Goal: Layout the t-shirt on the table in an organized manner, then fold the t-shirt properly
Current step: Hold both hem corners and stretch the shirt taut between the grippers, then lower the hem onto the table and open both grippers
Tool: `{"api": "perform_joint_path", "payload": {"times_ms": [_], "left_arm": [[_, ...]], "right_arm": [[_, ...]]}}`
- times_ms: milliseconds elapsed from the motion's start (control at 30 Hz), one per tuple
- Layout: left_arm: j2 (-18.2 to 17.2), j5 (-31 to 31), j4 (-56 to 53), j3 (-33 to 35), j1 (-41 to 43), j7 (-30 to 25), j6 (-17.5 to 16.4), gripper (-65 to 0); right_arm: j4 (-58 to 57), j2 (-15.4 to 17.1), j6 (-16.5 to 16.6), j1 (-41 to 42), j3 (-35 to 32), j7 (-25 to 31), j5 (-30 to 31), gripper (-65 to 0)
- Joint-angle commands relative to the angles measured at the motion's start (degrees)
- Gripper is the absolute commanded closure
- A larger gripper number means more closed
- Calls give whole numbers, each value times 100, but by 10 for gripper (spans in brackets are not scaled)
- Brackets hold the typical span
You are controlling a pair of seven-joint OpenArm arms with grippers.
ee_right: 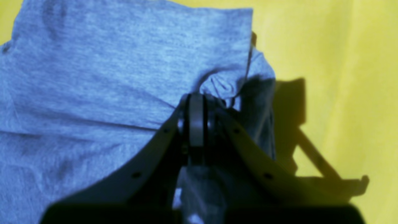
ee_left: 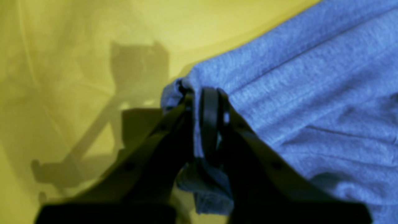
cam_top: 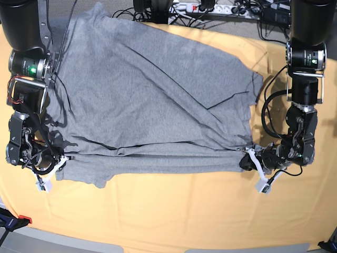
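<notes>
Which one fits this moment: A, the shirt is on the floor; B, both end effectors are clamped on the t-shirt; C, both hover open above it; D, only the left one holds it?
B: the left end effector and right end effector each pinch bunched fabric of the t-shirt.

The shirt lies spread on the counter, and it covers most of the far half. In the base view, the right pincer is at the near left corner of the shirt and is closed on its edge. The left pincer is at the near right corner of the shirt, closed on the edge too. Cables lie behind the shirt, past the far edge of the counter.
</notes>
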Motion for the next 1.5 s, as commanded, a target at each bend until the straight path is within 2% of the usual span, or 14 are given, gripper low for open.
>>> {"api": "perform_joint_path", "payload": {"times_ms": [0, 167, 367, 567, 600, 700, 767, 867, 933, 1000, 1167, 1300, 1400, 1467], "left_arm": [[-92, -114, 68, -42, -223, -83, 2, 0], [-87, -240, 68, -42, -398, -168, 4, 0], [-57, -223, 68, -42, -780, -643, 4, 0], [-2, 328, 68, -42, -1180, -1344, 221, 0], [4, 326, 68, -42, -1237, -1346, 315, -28], [2, 295, 68, -42, -1340, -1213, 393, -326], [2, 136, 68, -44, -1375, -920, 396, -495], [0, 22, 68, -44, -1381, -476, 393, -494], [-20, -122, 68, -44, -1384, -98, 385, -494], [-81, -490, 68, -44, -1384, 380, 240, -494], [-332, -2087, 70, -44, -1375, 1740, -824, -494], [-660, -3873, 70, -46, -1300, 2894, -1044, -494], [-861, -5029, 68, -48, -1239, 3612, -1044, -494], [-973, -5539, 70, -48, -1237, 3612, -1044, -494]], "right_arm": [[76, 72, 2, 225, 24, 125, 13, 0], [76, 28, 74, 323, 24, 308, 26, 0], [76, 28, 50, 444, 24, 1130, 2, 0], [76, 26, -133, 704, 24, 1720, -321, -30], [76, 28, -236, 761, 24, 1770, -367, -101], [76, 33, -549, 953, 26, 1670, -470, -340], [76, 44, -664, 1060, 26, 1484, -466, -418], [83, 66, -673, 1176, 26, 1034, -463, -422], [162, 103, -396, 1237, 26, 636, -369, -419], [306, 210, 52, 1248, 26, 164, 127, -415], [616, 664, 1244, 1235, 26, -1228, 2061, -415], [662, 964, 1348, 1145, 26, -2684, 3768, -370], [824, 1246, 1348, 787, 28, -3213, 4857, -331], [1082, 1432, 1348, 444, 31, -3309, 5316, -331]]}}
